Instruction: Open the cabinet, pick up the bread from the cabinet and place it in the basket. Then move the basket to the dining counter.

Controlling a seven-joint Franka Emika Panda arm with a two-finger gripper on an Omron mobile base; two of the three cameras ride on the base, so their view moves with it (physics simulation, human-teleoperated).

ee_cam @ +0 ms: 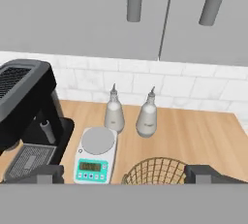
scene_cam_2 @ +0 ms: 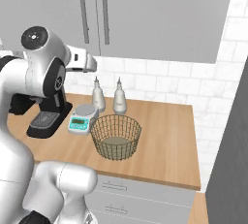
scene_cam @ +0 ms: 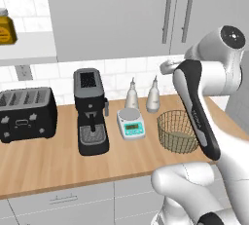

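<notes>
Hand open, above basket rim

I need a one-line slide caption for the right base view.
Cabinet doors closed; empty wire basket on the wood worktop beside a scale and two bottles.

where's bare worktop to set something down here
Widest free patch: right of the basket, out to the worktop's right end. A bare strip also runs along the front edge, before the toaster, coffee machine and scale. Crowded: scale, two bottles and basket cluster tightly behind.
</notes>
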